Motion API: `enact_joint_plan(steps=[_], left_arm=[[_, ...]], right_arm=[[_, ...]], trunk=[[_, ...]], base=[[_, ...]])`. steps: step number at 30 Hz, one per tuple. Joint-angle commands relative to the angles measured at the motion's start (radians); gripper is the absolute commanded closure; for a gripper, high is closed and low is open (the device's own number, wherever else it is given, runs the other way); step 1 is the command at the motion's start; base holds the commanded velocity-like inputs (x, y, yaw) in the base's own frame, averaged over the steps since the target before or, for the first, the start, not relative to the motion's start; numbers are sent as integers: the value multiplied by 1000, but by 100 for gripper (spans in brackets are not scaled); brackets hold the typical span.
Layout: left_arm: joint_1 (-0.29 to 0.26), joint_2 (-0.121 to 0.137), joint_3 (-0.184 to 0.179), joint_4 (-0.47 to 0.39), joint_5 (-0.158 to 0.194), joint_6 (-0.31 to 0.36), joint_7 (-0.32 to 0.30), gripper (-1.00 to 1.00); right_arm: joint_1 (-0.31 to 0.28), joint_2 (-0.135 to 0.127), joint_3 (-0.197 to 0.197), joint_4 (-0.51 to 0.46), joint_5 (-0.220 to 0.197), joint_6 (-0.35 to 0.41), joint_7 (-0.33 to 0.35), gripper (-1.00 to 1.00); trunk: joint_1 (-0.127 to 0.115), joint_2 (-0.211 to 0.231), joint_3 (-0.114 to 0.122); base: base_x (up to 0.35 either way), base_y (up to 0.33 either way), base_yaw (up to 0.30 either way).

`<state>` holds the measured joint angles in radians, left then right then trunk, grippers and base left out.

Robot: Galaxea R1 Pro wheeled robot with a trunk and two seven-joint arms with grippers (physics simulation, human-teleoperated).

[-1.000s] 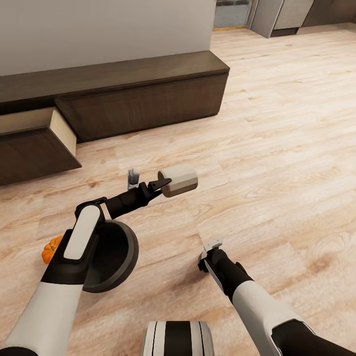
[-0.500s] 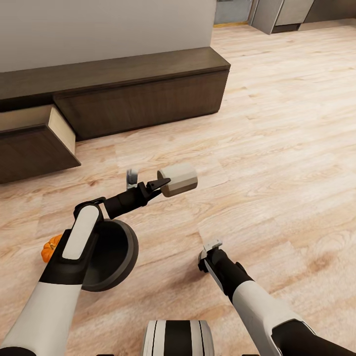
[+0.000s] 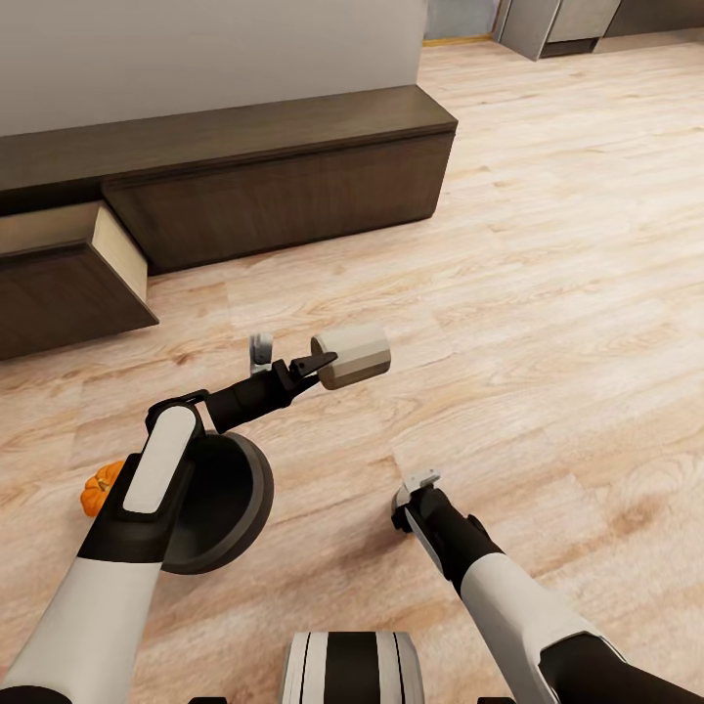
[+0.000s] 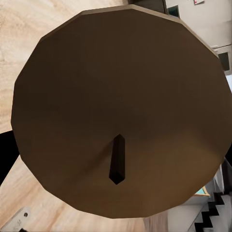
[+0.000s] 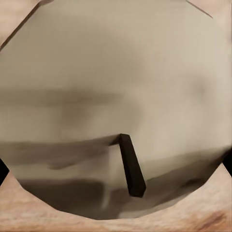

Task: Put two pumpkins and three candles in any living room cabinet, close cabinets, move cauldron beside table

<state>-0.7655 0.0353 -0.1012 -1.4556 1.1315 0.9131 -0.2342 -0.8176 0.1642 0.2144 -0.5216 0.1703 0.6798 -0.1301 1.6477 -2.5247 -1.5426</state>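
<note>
Pale wood-plank flooring (image 3: 548, 293) runs up to the long, low dark-brown cabinet (image 3: 284, 196), one tan-lined drawer (image 3: 68, 269) pulled out. The left pincer (image 3: 318, 367) is clenched on a stout cream candle (image 3: 352, 356), lying sideways, its long axis pointing right. The right pincer (image 3: 416, 486) grips a second candle (image 5: 116, 106), seen wick-on in the wrist view. Judged step: carrying candles; next, reach over the drawer and release.

Three cameras, one high and two close in

The head view looks down past the left gripper (image 3: 315, 364); each wrist view stares point-blank at a candle's (image 4: 121, 111) wick end.
</note>
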Motion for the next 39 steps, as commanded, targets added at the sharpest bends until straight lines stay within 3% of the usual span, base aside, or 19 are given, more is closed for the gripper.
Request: enact_joint_plan(steps=[1, 7, 14, 39], left_arm=[[0, 0, 0, 0, -2, 0, -2, 100], [0, 0, 0, 0, -2, 0, -2, 100], [0, 0, 0, 0, -2, 0, -2, 100], [0, 0, 0, 1, -3, -2, 0, 100]], right_arm=[[0, -1, 0, -1, -1, 1, 0, 100], [0, -2, 0, -10, -1, 2, 0, 100], [1, -8, -2, -164, 2, 20, -2, 100], [2, -35, -6, -238, -4, 28, -2, 100]], trunk=[[0, 0, 0], [0, 0, 0], [0, 0, 0], [0, 0, 0]], base=[[0, 0, 0], [0, 0, 0], [0, 0, 0], [0, 0, 0]])
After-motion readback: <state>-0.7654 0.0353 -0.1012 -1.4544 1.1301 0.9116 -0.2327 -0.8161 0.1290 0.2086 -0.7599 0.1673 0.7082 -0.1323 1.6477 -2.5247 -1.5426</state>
